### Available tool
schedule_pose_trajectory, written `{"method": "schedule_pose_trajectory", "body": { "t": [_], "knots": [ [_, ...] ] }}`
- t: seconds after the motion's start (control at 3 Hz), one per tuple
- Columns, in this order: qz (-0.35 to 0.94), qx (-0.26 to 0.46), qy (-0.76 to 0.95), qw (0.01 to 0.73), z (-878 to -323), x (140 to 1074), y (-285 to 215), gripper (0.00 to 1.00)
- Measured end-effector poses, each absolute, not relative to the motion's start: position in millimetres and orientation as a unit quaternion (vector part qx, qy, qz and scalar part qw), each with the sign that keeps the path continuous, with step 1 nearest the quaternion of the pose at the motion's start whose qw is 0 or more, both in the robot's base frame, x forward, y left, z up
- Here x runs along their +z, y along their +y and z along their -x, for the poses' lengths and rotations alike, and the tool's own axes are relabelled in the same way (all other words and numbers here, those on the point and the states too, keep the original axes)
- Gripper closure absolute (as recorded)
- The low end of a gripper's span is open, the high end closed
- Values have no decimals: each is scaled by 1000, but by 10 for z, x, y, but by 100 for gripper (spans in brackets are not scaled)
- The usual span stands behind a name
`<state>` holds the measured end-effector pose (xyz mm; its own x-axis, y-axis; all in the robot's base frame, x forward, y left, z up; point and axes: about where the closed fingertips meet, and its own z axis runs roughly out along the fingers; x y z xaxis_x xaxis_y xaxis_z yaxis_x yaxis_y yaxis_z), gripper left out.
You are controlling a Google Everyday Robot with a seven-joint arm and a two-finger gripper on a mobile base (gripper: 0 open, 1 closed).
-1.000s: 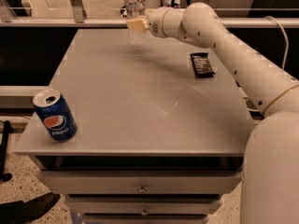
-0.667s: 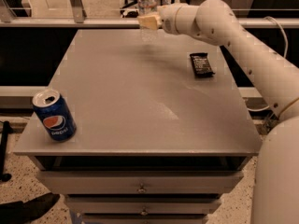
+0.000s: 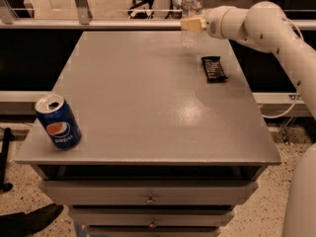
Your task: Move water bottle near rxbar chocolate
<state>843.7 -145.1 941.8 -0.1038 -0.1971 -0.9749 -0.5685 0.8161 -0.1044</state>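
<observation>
Gripper (image 3: 190, 24): clamping the bottle (image 3: 191, 4) at mid-body, at the table's (image 3: 128, 98) 1 o'clock.
Bar (image 3: 214, 68): lying near, at the bottle's 5 o'clock.
Handling: probably light, thin-walled and slick; the mid-body hold is suiting it.

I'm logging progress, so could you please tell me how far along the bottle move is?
Done: the tool grips the water bottle over the table's far edge. In hand: bringing it toward the rxbar chocolate, lying close by. Left: releasing it beside the bar.
</observation>
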Motion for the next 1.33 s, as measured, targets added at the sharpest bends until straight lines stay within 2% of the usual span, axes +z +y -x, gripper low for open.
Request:
{"method": "schedule_pose_trajectory", "body": {
  "t": [0.33,1.0,1.33],
  "knots": [
    [228,142,735,623,-8407,9368,-1960,100],
    [191,139,741,629,-8258,9270,-2376,100],
    [180,145,745,626,-8201,9157,-2430,100]
  ]
}}
